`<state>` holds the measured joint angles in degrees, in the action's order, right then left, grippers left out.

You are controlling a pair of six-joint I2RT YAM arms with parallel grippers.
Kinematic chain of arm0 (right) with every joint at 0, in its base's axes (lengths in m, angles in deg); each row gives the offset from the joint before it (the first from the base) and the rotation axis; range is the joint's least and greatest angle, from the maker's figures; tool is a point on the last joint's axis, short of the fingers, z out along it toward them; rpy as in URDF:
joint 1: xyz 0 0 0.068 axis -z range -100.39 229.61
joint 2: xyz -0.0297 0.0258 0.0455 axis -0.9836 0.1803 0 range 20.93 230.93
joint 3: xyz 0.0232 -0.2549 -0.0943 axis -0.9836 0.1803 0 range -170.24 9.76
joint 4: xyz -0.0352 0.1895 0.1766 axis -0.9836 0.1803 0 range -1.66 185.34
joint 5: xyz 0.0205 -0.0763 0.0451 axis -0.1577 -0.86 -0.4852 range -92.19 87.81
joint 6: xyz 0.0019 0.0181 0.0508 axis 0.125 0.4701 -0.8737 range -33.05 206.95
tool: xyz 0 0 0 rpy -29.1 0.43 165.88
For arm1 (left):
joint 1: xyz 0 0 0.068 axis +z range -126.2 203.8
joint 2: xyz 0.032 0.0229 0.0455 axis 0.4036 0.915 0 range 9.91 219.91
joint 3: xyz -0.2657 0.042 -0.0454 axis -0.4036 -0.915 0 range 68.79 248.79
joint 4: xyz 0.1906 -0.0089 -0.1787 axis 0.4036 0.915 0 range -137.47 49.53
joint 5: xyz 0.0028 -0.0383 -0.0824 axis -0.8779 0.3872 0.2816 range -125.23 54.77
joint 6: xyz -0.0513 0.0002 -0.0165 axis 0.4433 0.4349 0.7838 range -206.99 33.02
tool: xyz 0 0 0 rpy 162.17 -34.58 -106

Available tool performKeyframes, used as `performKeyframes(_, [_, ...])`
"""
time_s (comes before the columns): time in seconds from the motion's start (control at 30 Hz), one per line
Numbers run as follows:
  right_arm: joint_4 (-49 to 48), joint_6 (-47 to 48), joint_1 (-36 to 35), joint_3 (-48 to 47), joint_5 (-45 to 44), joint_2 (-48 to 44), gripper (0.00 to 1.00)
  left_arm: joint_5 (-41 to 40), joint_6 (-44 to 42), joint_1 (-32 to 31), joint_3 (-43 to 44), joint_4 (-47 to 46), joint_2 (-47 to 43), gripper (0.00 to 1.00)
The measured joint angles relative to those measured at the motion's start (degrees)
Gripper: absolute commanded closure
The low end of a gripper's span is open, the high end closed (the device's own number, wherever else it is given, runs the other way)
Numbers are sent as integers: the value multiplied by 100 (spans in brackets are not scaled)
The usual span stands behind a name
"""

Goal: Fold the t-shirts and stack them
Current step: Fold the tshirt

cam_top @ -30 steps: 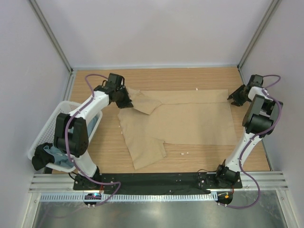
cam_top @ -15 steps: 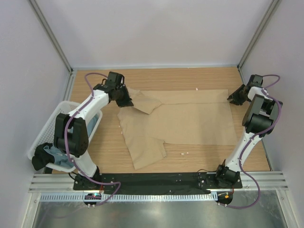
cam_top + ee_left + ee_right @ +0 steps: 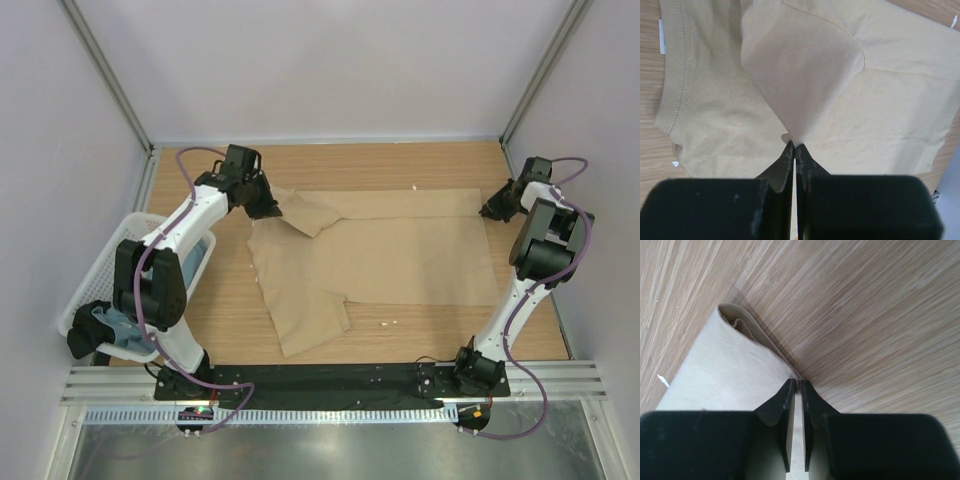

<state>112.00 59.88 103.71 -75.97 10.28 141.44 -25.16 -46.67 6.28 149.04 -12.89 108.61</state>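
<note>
A tan t-shirt [image 3: 400, 250] lies spread flat across the middle of the wooden table. My left gripper [image 3: 268, 208] is at its far left part, shut on a pinched-up peak of the tan cloth [image 3: 805, 75] that rises to the jaw tips [image 3: 794, 146]. My right gripper [image 3: 487, 210] is at the shirt's far right corner, its jaws closed on the edge of the tan cloth [image 3: 725, 365] where it meets the bare wood [image 3: 799, 383]. A grey-blue t-shirt [image 3: 115, 325] lies bunched in the basket at the left.
A white mesh basket [image 3: 95, 275] hangs off the table's left edge beside the left arm. Grey walls enclose the table on the left, back and right. A small white scrap [image 3: 390, 322] lies near the shirt's front hem.
The right gripper's jaws have closed on the shirt's far right corner. The left gripper has shifted slightly toward the back, still holding its pinch of cloth.
</note>
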Motion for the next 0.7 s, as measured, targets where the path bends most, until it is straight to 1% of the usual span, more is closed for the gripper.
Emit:
performKeyframes(0.03, [26,0,0,-17,-17,0,88,0,2,0,28,9,0,100])
performKeyframes(0.07, [57,9,0,-39,-35,0,94,0,2,0,66,9,0,100])
performKeyframes(0.13, [170,33,0,-168,-63,2,99,0,4,4,190,26,4,100])
performKeyframes(0.4, [350,2,-79,-938,-87,13,99,20,125,195,1108,-72,229,100])
performKeyframes(0.7, [393,-284,-229,-1626,-15,280,99,289,173,564,1849,-750,953,100])
